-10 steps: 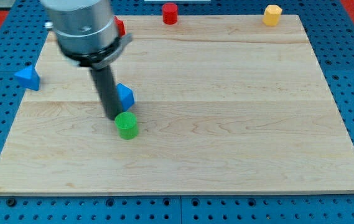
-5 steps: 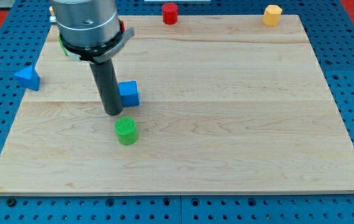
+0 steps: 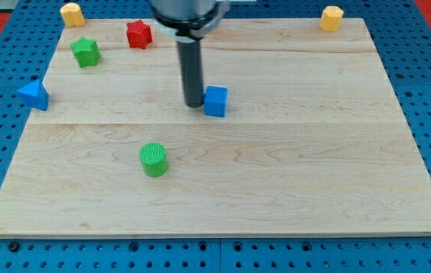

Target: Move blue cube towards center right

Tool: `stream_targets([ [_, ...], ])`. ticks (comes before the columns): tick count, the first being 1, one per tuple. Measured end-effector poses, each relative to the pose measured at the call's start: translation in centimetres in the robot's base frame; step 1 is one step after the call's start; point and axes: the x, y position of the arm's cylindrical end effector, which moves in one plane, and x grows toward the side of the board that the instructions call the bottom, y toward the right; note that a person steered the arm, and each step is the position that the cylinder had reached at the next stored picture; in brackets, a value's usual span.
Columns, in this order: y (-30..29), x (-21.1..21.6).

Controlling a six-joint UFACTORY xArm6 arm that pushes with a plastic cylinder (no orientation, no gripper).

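Observation:
The blue cube (image 3: 216,101) lies on the wooden board (image 3: 276,167), near the board's middle. My tip (image 3: 193,104) stands right against the cube's left side, touching it or nearly so. The dark rod rises from there to the arm's body at the view's top. No gripper is present.
A green cylinder (image 3: 154,159) lies below and left of the cube. A blue triangle (image 3: 34,95) is at the left edge. A green star (image 3: 85,51), a red star (image 3: 138,34) and a yellow block (image 3: 72,13) are at top left. Another yellow block (image 3: 332,17) is at top right.
My tip has moved right and slightly up, and the blue cube has slid right with it. The arm no longer hides the top-left blocks; the red cylinder at the top is hidden now.

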Motion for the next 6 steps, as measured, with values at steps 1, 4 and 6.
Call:
stream_targets([
  [1, 4.7, 0.0],
  [4, 15.9, 0.0],
  [6, 18.5, 0.0],
])
